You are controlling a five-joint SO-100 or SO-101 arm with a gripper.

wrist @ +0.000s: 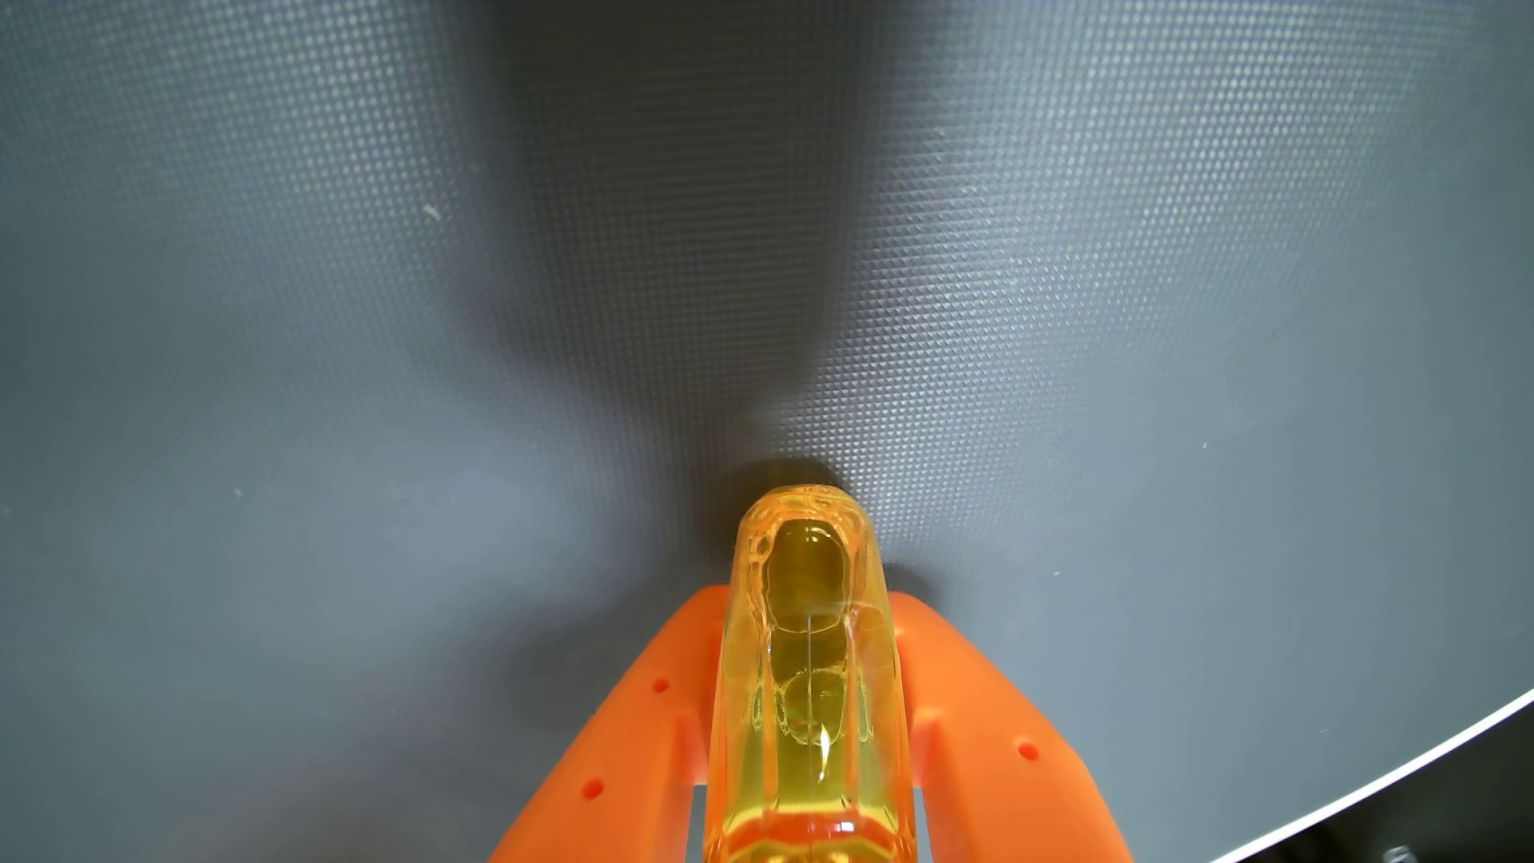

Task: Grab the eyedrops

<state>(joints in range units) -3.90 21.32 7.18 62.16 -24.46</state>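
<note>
Eyedrops (809,664), a clear yellow bottle with yellow liquid inside, sit in the lower middle of the wrist view, pinched between the two orange fingers (631,730) of the gripper (809,597). One finger presses on the bottle's left side and the other on its right side, so the claw is clenched on the bottle with no gap showing between the plastic and the yellow wall. The bottle points away from the camera, its rounded far end reaching past the fingertips toward the grey mat (332,332). A small dark shadow lies on the mat just beyond that rounded end, but whether the tip touches the mat or hangs just above it cannot be told from this angle. The near end of the bottle runs out of the picture at the bottom edge. Small round holes show on the outer faces of both fingers. The mat has a fine dotted texture and carries broad soft shadows fanning out far from the gripper. At the lower right corner the mat ends in a pale curved edge (1411,767), with a dark area beyond it.
</note>
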